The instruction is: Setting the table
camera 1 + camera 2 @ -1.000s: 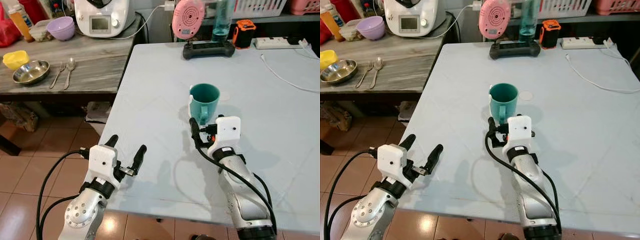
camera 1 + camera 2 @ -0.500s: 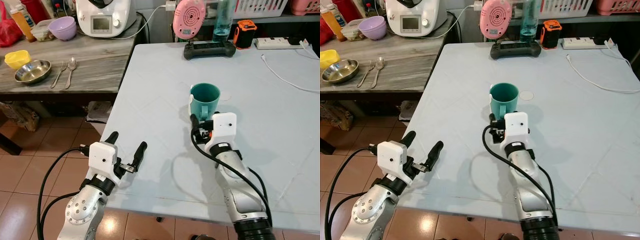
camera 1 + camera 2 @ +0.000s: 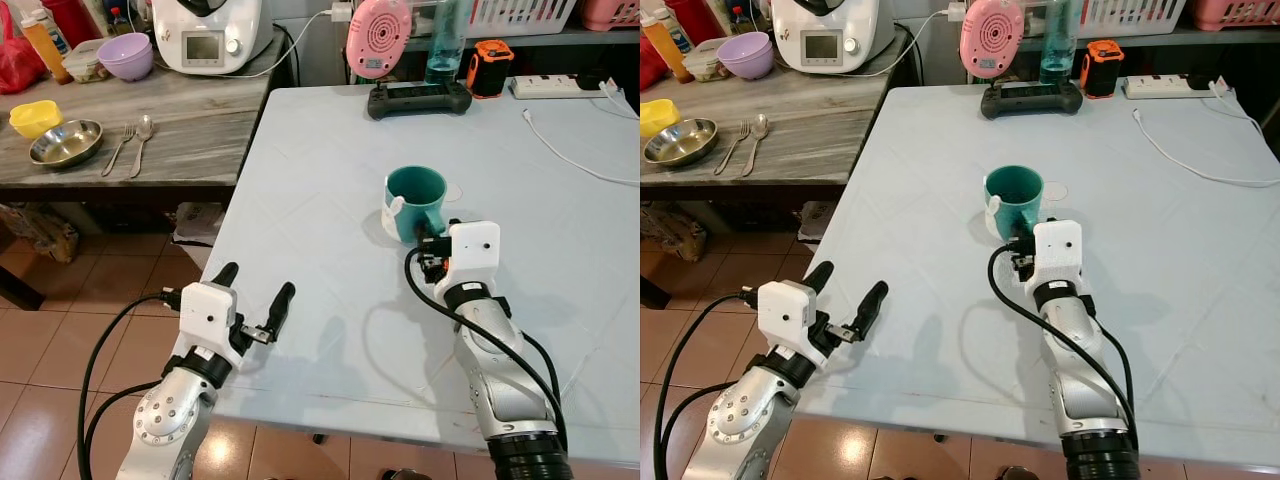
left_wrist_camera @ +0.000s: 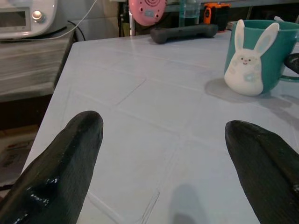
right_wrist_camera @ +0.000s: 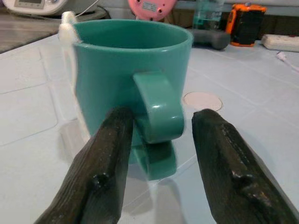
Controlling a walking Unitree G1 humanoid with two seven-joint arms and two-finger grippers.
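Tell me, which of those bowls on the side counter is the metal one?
The shiny steel bowl beside the fork; the yellow bowl and purple bowl look like plastic.

Glossy teal ceramic mug [image 5: 131,79]

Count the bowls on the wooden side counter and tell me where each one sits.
3. A purple bowl stands at the back beside the white appliance; a yellow bowl and a steel bowl sit together near the front, left of the fork and spoon. Others may lie outside the picture.
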